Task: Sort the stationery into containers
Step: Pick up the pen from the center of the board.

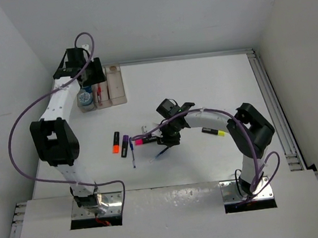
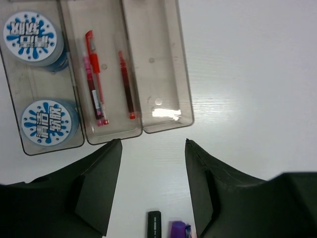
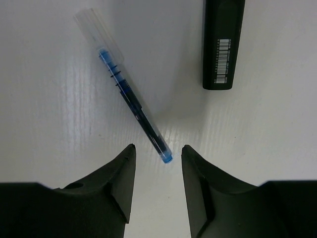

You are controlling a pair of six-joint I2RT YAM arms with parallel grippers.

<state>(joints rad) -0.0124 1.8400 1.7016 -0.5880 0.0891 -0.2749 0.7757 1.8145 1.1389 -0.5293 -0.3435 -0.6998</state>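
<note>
The tray [image 2: 184,106] has three slots: two blue-and-white discs [image 2: 29,33] in the left one, two red pens [image 2: 95,79] and a pink one in the middle one, and the right one is empty. My left gripper [image 2: 153,144] is open and empty, high above the tray's near end [image 1: 91,78]. My right gripper [image 3: 157,148] is open low over the table, with the tip of a blue pen [image 3: 131,101] between its fingertips, not touched. A black highlighter body [image 3: 223,44] lies beyond it. In the top view my right gripper [image 1: 169,138] is mid-table.
On the table lie an orange-capped highlighter [image 1: 116,142], a purple one [image 1: 125,146], a pink one [image 1: 141,139], a yellow one [image 1: 213,131], and a second blue pen [image 1: 133,156]. The tray [image 1: 116,86] stands at the back left. White walls enclose the table.
</note>
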